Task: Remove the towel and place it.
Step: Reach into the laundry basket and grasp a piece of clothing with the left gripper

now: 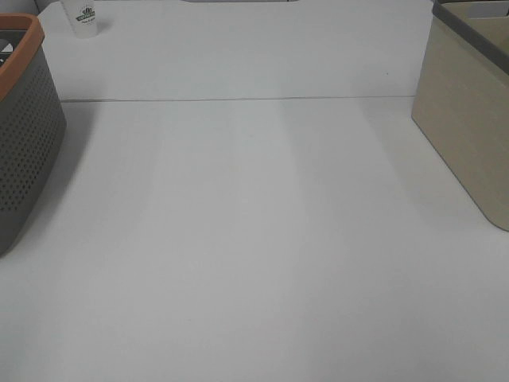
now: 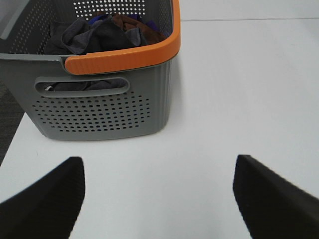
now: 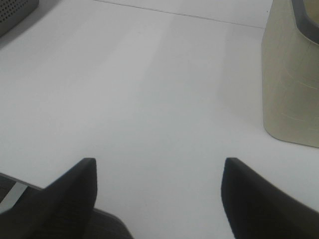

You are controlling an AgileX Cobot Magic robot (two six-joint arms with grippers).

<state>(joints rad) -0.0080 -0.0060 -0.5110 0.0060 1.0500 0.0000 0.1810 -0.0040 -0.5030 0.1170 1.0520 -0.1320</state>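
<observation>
A dark charcoal towel [image 2: 92, 37] lies crumpled inside the grey perforated basket with an orange rim [image 2: 124, 59], among brown and blue cloths. Part of it shows through the basket's handle slot. The same basket [image 1: 28, 135] stands at the left edge in the exterior high view; the towel is hidden there. My left gripper [image 2: 159, 199] is open and empty, a short way in front of the basket above the white table. My right gripper [image 3: 159, 196] is open and empty above the table, near the beige basket [image 3: 291, 74]. Neither gripper shows in the exterior high view.
The beige basket with a dark rim [image 1: 469, 119] stands at the right edge. A white paper cup [image 1: 83, 17] stands at the back left. A thin seam [image 1: 238, 100] crosses the white table.
</observation>
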